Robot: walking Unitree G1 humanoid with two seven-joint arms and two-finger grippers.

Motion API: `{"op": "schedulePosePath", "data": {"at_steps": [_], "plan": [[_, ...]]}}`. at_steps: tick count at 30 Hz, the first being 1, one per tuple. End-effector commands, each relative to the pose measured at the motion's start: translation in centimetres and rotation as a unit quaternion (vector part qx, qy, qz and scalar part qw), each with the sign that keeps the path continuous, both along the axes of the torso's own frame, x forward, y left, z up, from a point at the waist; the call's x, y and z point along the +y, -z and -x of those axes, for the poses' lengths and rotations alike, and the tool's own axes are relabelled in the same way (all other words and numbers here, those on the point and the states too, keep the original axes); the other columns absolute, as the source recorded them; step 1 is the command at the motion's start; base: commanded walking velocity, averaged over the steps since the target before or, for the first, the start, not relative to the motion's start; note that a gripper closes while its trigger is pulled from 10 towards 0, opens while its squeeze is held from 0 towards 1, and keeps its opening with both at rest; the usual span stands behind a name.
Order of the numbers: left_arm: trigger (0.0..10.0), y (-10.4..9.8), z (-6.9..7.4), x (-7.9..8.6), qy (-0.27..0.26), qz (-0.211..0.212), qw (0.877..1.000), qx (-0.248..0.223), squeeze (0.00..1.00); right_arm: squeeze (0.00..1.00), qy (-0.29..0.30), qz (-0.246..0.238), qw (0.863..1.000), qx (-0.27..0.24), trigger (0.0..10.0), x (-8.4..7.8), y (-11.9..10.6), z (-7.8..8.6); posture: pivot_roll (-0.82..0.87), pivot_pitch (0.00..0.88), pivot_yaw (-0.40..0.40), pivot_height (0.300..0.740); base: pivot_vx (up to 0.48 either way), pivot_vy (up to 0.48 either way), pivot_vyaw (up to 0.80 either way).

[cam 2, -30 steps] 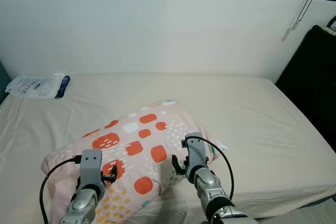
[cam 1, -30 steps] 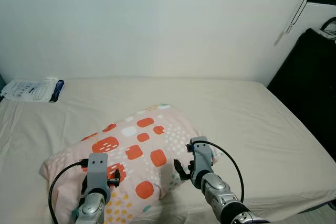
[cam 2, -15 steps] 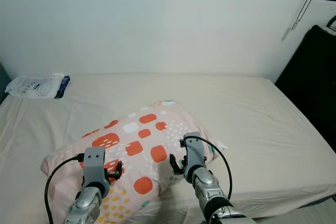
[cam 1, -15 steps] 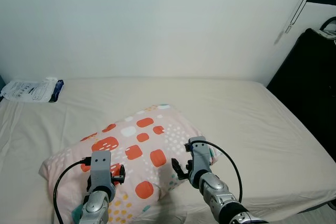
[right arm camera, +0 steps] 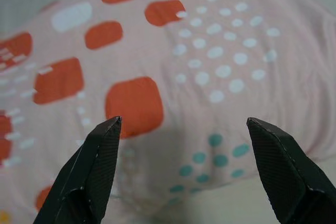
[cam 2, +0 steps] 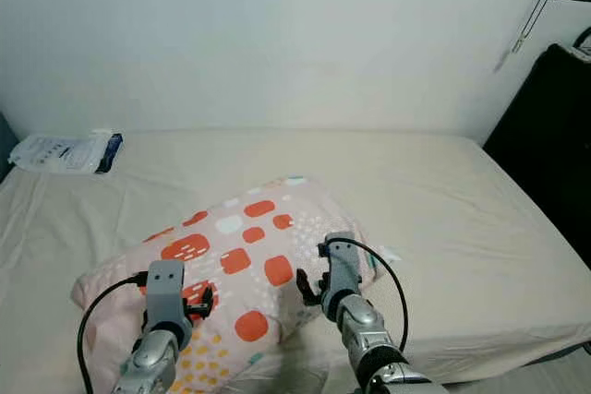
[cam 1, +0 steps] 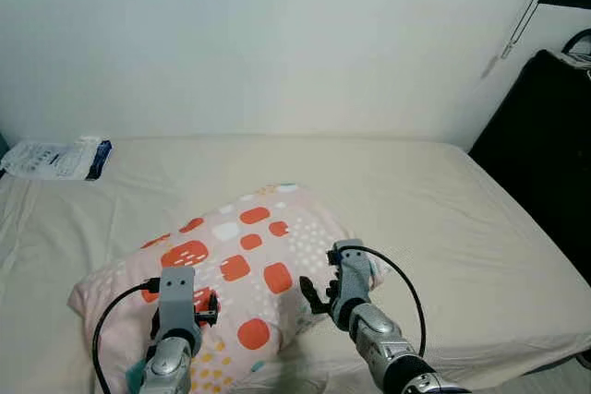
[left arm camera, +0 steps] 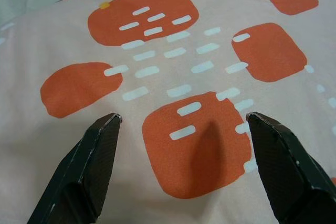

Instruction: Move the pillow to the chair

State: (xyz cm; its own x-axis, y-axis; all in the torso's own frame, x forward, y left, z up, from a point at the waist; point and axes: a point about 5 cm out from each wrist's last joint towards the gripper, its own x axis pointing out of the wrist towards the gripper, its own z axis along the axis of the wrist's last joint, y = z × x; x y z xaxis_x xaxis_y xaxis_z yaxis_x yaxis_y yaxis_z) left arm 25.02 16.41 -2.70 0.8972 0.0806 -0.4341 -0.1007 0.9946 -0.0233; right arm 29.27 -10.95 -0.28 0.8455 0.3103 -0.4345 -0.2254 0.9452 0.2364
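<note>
The right claw (right arm camera: 184,169) shows its two black fingers (right arm camera: 92,174) spread wide apart, hanging just above the pillow (right arm camera: 173,72); its pink cover carries orange rounded patches, white dots and a few teal dots; pale bed (right arm camera: 236,211) sheet lies past its edge.

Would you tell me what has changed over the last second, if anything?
The left gripper has shifted slightly right over the pillow; the right gripper edged a little left toward it. Both remain open and hold nothing. The pillow and the white package lie unmoved on the bed.
</note>
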Motion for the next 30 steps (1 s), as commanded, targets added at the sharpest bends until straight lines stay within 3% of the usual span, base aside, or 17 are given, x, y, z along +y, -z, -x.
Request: {"op": "schedulePosePath", "data": {"at_steps": [1, 6, 9, 10, 11, 12, 16, 19, 24, 27, 30], "plan": [[10.0, -0.1, -0.2, -0.4, 0.008, 0.006, 1.0, -0.005, 0.0, 0.0, 0.005, -0.02, 1.0, -0.008, 10.0, 0.0, -0.5, -0.4, 0.12, 0.0, -0.116, 0.74, 0.0, 0.0, 0.0], [10.0, -1.1, -1.2, -0.6, 0.016, 0.03, 0.999, -0.029, 0.0, 0.0, 0.023, -0.084, 0.996, -0.009, 10.0, 0.4, -1.2, -1.0, 0.13, 0.0, -0.153, 0.74, 0.0, 0.0, 0.0], [10.0, -1.6, -2.1, -0.2, 0.029, 0.021, 0.999, -0.025, 0.0, 0.0, -0.024, -0.003, 1.0, -0.005, 10.0, 0.3, -1.0, -1.1, 0.12, 0.0, -0.145, 0.74, 0.0, 0.0, 0.0], [10.0, -1.6, -2.1, -0.2, 0.029, 0.021, 0.999, -0.025, 0.0, 0.0, -0.024, -0.003, 1.0, -0.005, 10.0, 0.3, -1.0, -1.1, 0.12, 0.0, -0.145, 0.74, 0.0, 0.0, 0.0], [10.0, -1.3, -2.0, -0.1, 0.036, 0.009, 0.999, -0.008, 0.0, 0.0, -0.038, 0.029, 0.999, -0.008, 10.0, 0.1, -1.0, -1.1, 0.12, 0.0, -0.14, 0.74, 0.0, 0.0, 0.0], [10.0, -0.6, -1.5, -0.1, 0.076, -0.036, 0.996, 0.021, 0.0, 0.0, -0.036, 0.038, 0.999, -0.006, 10.0, -0.2, -0.8, -0.9, 0.12, 0.0, -0.134, 0.74, 0.0, 0.0, 0.0], [10.0, -0.4, -1.2, -0.3, 0.109, -0.068, 0.991, 0.026, 0.0, 0.0, -0.028, 0.025, 0.999, -0.001, 10.0, -0.2, -0.6, -0.8, 0.12, 0.0, -0.132, 0.74, 0.0, 0.0, 0.0], [10.0, -0.6, -1.3, -0.4, 0.077, -0.035, 0.996, 0.014, 0.0, 0.0, -0.058, 0.034, 0.998, -0.003, 10.0, 0.2, -0.1, 0.0, 0.12, 0.0, -0.12, 0.74, 0.0, 0.0, 0.0], [10.0, -0.5, -1.2, -0.2, 0.051, -0.037, 0.998, 0.01, 0.0, 0.0, -0.031, 0.041, 0.999, 0.006, 10.0, 0.0, 0.4, 0.4, 0.11, 0.0, -0.108, 0.74, 0.0, 0.0, 0.0], [10.0, -0.5, -1.0, 0.1, 0.039, -0.075, 0.996, 0.009, 0.0, 0.0, -0.013, 0.064, 0.998, 0.006, 10.0, -0.2, 0.7, 0.7, 0.11, 0.0, -0.1, 0.74, 0.0, 0.0, 0.0], [10.0, -0.4, -0.9, 0.1, 0.04, -0.082, 0.996, 0.009, 0.0, 0.0, -0.021, 0.072, 0.997, 0.002, 10.0, -0.1, 0.7, 0.8, 0.11, 0.0, -0.1, 0.74, 0.0, 0.0, 0.0]]}}
